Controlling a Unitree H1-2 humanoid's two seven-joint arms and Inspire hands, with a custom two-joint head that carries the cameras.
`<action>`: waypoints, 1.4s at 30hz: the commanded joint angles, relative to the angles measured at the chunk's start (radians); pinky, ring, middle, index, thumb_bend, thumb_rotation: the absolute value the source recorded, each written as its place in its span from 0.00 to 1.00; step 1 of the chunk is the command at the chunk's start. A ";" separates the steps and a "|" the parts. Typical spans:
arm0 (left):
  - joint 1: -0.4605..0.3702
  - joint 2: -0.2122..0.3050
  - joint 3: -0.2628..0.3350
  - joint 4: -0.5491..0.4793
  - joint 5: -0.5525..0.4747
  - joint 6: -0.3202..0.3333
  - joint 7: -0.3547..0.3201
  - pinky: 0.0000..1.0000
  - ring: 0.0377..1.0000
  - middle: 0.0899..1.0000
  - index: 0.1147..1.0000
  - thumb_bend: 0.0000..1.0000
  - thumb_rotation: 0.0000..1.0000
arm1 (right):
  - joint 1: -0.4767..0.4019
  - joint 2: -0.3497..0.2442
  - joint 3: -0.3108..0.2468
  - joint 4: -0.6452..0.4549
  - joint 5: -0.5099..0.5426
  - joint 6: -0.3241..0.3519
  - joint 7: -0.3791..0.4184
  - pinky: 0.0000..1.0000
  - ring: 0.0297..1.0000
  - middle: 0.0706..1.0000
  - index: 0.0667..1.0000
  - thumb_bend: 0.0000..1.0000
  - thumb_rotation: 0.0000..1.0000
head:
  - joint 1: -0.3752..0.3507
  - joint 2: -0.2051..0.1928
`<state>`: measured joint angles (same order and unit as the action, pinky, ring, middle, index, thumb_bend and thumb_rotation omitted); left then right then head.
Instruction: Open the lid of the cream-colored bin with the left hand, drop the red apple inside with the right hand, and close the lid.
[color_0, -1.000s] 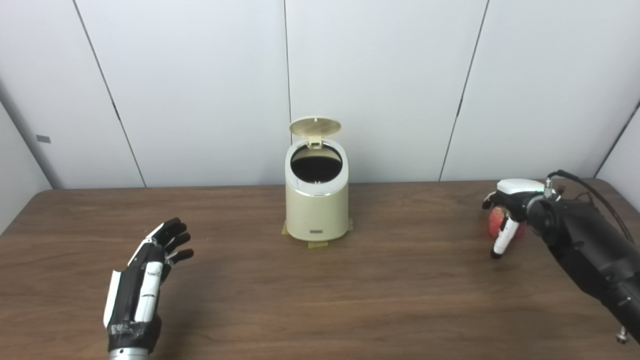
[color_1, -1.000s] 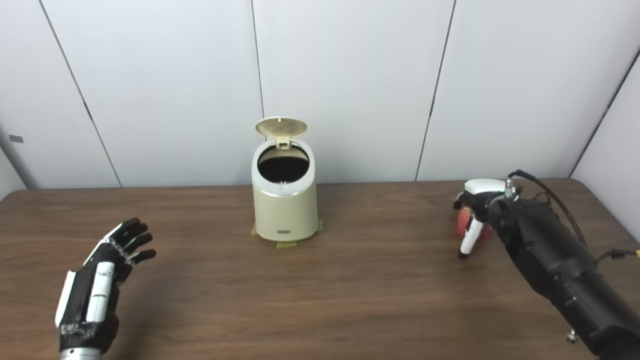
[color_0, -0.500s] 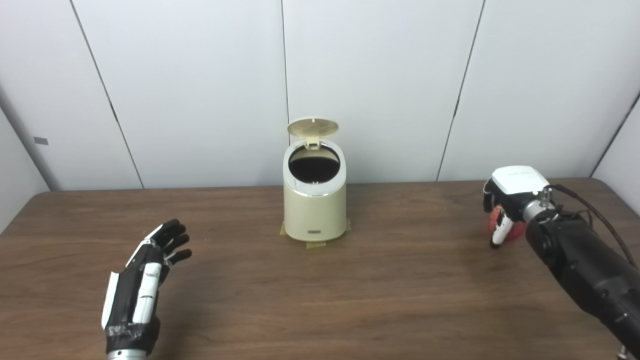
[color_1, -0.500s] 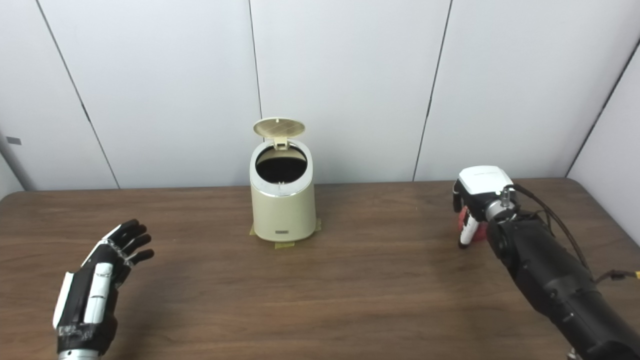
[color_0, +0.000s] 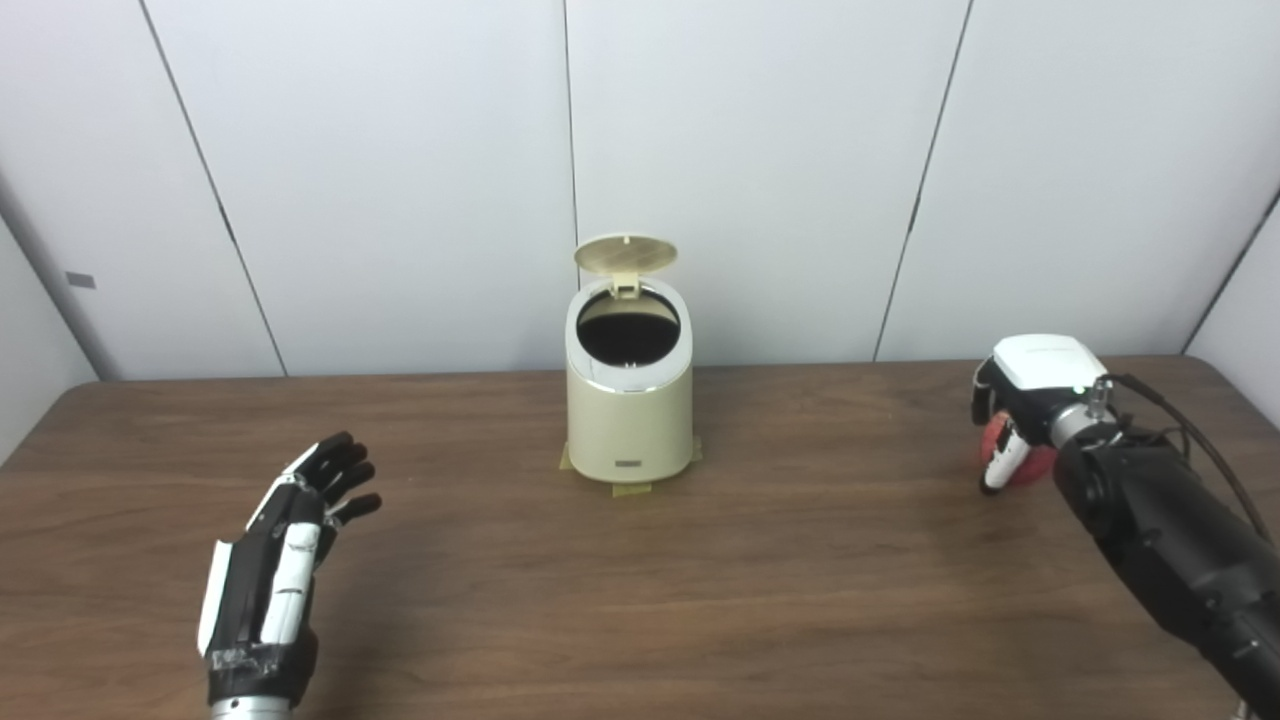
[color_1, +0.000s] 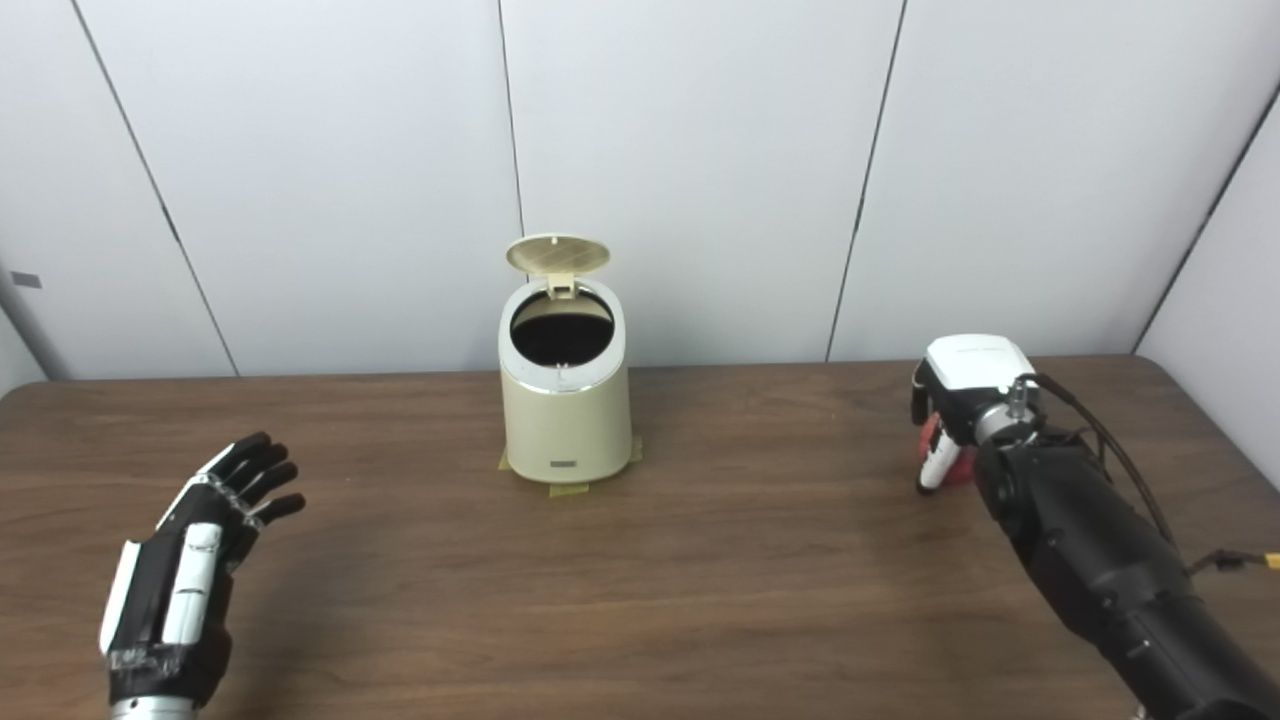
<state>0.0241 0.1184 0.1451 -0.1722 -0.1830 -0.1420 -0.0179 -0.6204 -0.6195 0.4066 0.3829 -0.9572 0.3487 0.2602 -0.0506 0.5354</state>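
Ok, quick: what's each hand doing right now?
Left hand: open, holding nothing.
Right hand: wrapped over the apple; firm grip cannot be told.

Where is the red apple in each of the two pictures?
Left eye view: the red apple sits far right on the table, mostly hidden under the right hand.
Right eye view: the red apple is also right of centre, under the same hand, closer to the middle.
Shared landmark: the cream-colored bin with its lid up.
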 joint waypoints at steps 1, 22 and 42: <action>-0.033 0.005 0.001 -0.020 -0.008 -0.018 -0.009 0.75 0.81 0.81 0.80 0.67 0.77 | -0.068 -0.016 -0.023 -0.075 -0.010 0.032 0.033 0.37 0.38 0.47 0.48 0.52 0.00 | -0.004 0.001; -0.035 -0.014 -0.013 0.089 0.093 -0.042 0.018 0.74 0.79 0.79 0.79 0.52 0.82 | -0.201 0.052 -0.043 -0.669 -0.043 -0.090 0.388 0.36 0.41 0.44 0.46 0.52 0.00 | -0.009 -0.004; -0.042 -0.032 -0.032 0.128 0.119 -0.067 0.019 0.76 0.80 0.81 0.80 0.57 0.81 | -0.279 0.340 -0.025 -0.581 -0.077 -0.293 0.214 0.27 0.38 0.52 0.42 0.51 0.00 | 0.011 -0.017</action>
<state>-0.0124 0.1008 0.1236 -0.0487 -0.0735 -0.1776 -0.0035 -0.8466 -0.2849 0.3906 -0.2015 -1.0205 0.0771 0.5358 -0.0384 0.5170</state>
